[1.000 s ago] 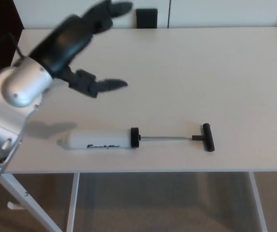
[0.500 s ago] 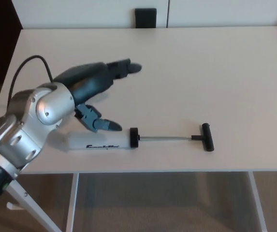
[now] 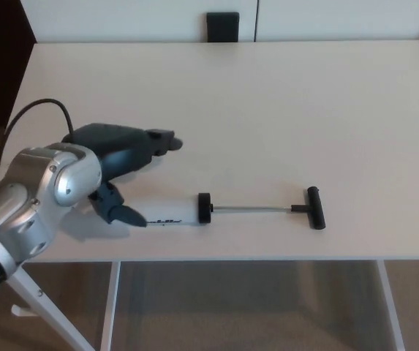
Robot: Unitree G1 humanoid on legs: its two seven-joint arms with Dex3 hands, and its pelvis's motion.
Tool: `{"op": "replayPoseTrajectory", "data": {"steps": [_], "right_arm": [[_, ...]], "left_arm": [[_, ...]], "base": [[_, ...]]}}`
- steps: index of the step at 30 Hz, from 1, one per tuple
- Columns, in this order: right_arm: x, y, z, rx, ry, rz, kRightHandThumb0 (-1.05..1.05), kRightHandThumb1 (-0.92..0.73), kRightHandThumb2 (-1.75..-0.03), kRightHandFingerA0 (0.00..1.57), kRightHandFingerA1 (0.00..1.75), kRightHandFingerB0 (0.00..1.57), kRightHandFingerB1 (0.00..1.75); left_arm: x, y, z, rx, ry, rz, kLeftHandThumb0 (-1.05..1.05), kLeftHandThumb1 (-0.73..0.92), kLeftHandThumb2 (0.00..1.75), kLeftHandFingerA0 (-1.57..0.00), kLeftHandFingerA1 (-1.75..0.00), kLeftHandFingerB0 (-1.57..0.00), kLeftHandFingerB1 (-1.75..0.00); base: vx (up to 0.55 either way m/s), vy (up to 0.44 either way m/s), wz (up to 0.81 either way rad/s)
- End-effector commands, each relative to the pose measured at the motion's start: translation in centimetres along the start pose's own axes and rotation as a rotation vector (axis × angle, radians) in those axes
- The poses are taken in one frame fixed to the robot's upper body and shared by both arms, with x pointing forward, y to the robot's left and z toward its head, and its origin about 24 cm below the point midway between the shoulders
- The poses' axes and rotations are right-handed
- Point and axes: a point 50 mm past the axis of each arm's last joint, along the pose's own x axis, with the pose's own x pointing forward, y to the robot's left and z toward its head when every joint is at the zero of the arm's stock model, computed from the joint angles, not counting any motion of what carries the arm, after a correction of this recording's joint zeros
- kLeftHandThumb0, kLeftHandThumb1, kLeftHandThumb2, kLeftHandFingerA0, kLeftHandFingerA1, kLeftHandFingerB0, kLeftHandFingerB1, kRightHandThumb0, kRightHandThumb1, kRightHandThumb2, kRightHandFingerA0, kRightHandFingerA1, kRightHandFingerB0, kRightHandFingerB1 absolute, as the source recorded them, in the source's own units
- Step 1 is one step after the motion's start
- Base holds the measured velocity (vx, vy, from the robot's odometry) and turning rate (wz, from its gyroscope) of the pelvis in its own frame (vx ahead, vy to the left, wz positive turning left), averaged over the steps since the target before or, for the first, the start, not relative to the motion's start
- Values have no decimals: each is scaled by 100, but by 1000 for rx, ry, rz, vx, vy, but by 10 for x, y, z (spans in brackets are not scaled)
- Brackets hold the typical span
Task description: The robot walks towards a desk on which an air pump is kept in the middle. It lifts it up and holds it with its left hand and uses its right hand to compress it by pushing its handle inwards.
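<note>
The pump (image 3: 216, 210) lies flat near the desk's (image 3: 282, 102) front edge, its white barrel (image 3: 167, 214) pointing left, its rod drawn out to the black handle (image 3: 315, 208) on the right. The left hand (image 3: 125, 164) hovers over the barrel's left end, fingers spread and holding nothing. The barrel looks light, stiff and smooth (likely to roll or slip); best gripped mid-barrel.

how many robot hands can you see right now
1. The left hand comes in from the left side, fingers spread over the white barrel of the air pump near the desk's front edge. The right hand is out of view.
</note>
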Motion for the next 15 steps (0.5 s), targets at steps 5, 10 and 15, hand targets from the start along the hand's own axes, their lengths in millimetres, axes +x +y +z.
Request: {"op": "replayPoseTrajectory", "data": {"steps": [5,10,15], "right_arm": [[-1,-12,0,-55,12,-2,-33,-59,-58,89,57,55,43],[-3,-13,-2,-53,11,-3,-32,-59,-58,88,57,55,44],[-3,-14,-3,-93,9,-22,-36,-55,-56,94,56,58,43]], "left_arm": [[-5,-12,-14,228,66,-107,-33,31,89,0,-47,0,-48],[-2,-19,-10,245,59,-115,-33,31,89,0,-46,0,-48],[3,-31,-2,259,43,-103,-64,45,74,-27,-42,-7,-34]], "base": [[0,0,0],[0,0,0],[0,0,0]]}}
